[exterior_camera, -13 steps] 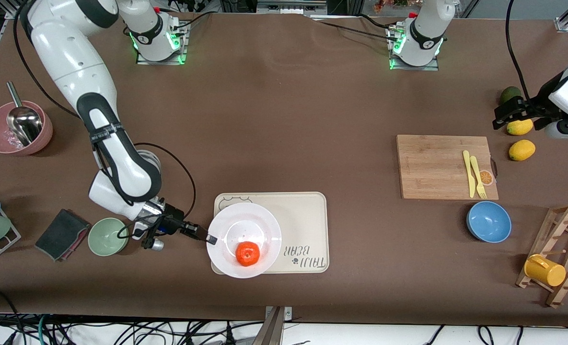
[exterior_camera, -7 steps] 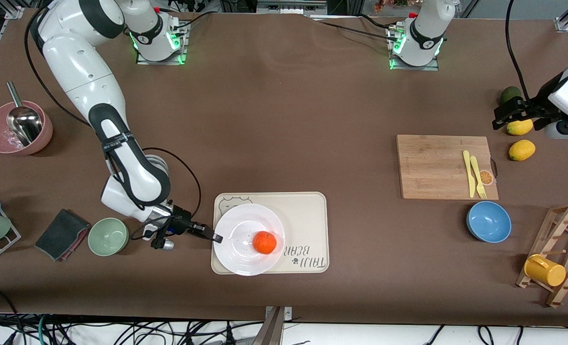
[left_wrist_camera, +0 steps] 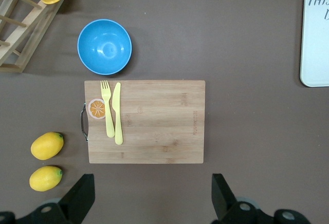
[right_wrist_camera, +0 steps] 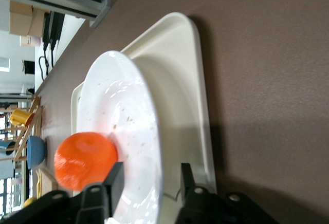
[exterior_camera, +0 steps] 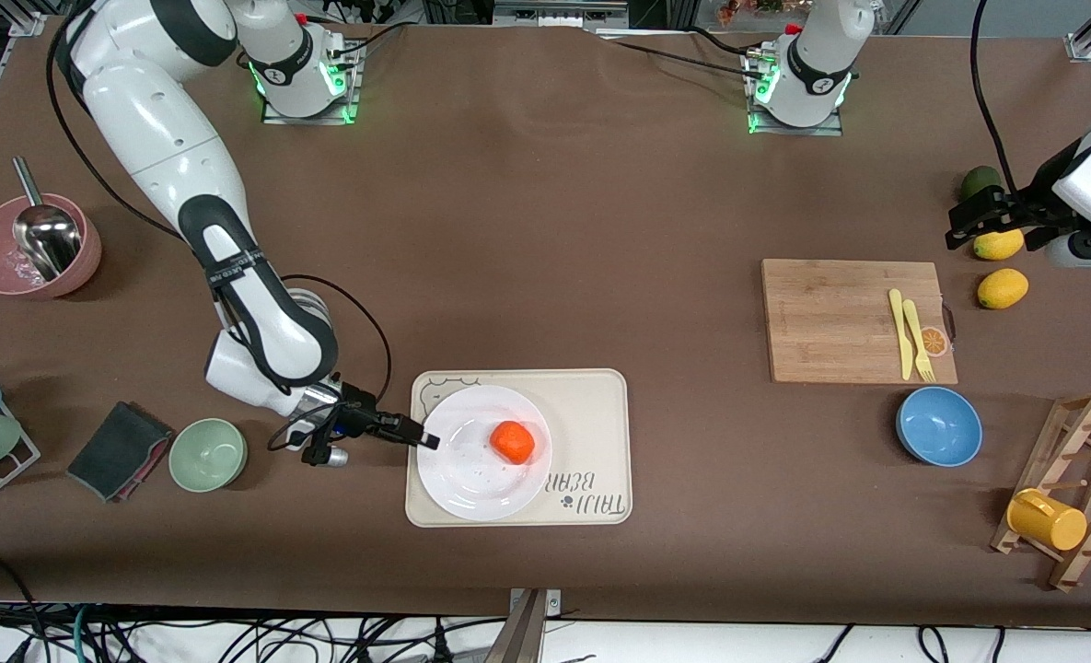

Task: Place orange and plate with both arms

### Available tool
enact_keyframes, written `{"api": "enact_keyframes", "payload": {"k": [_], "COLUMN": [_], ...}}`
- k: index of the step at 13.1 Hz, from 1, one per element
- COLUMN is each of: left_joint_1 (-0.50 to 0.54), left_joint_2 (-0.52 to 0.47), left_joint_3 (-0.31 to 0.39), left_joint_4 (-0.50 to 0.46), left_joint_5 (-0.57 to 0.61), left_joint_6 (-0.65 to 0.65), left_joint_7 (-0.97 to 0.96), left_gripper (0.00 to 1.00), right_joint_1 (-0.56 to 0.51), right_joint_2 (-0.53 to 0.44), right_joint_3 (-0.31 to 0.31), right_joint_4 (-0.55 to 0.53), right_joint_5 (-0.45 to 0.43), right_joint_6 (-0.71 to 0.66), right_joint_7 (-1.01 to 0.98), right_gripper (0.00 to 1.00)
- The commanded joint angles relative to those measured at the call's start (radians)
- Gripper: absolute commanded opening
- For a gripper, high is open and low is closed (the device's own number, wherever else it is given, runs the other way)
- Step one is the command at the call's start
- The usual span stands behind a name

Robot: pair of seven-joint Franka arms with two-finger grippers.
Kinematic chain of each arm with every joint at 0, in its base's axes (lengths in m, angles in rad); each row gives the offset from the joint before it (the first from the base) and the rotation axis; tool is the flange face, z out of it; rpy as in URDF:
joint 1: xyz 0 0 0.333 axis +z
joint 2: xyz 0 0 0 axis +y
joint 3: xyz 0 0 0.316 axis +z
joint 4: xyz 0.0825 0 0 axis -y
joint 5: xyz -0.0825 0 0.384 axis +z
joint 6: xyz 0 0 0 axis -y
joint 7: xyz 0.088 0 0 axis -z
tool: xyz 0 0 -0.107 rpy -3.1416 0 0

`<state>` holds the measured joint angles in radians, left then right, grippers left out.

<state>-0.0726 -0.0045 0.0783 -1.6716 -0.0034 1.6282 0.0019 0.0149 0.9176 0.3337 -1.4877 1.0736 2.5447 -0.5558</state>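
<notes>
Releasing plate rim, right gripper; orange aboard

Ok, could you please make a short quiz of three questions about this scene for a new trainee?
1. True or false: the orange lies on the plate.
2. What does the plate rest on? A) cutting board B) beige tray C) bare table
3. Fill in: the left gripper waits over the table beside the ____ board.

Key
1. True.
2. B: the beige tray. The right gripper is releasing the plate's rim at the edge toward the right arm's end.
3. Cutting: the cutting board holds a yellow fork and knife.
</notes>
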Motion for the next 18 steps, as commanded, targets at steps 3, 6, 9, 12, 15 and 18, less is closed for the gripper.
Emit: {"api": "enact_keyframes", "payload": {"k": [3, 6, 9, 12, 15, 18], "left_joint_1": [-0.007, -0.007, -0.007, -0.007, -0.007, -0.007], "left_joint_2": [0.015, 0.015, 0.015, 0.015, 0.015, 0.017], "left_joint_3": [0.0, 0.0, 0.0, 0.0, 0.0, -0.002], "left_joint_4": [0.032, 0.032, 0.032, 0.032, 0.032, 0.032], "left_joint_5": [0.019, 0.019, 0.019, 0.019, 0.019, 0.019], "left_joint_6": [-0.025, -0.025, -0.025, -0.025, -0.025, -0.025], "left_joint_7": [-0.007, -0.007, -0.005, -0.005, -0.005, -0.005], "left_gripper": [1.0, 1.0, 1.0, 1.0, 1.0, 1.0], "right_joint_1": [-0.016, -0.013, -0.013, -0.013, -0.016, -0.016], "right_joint_2": [-0.253, -0.385, -0.556, -0.71, -0.761, -0.776], "right_joint_3": [-0.207, -0.318, -0.335, -0.335, -0.338, -0.349], "right_joint_4": [-0.149, -0.181, -0.236, -0.252, -0.241, -0.233], "right_joint_5": [-0.191, -0.39, -0.685, -0.885, -0.952, -0.955], "right_joint_6": [-0.381, -0.564, -0.639, -0.742, -0.808, -0.827], "right_joint_7": [0.005, 0.045, 0.242, 0.41, 0.508, 0.499], "right_gripper": [1.0, 1.0, 1.0, 1.0, 1.0, 1.0]}}
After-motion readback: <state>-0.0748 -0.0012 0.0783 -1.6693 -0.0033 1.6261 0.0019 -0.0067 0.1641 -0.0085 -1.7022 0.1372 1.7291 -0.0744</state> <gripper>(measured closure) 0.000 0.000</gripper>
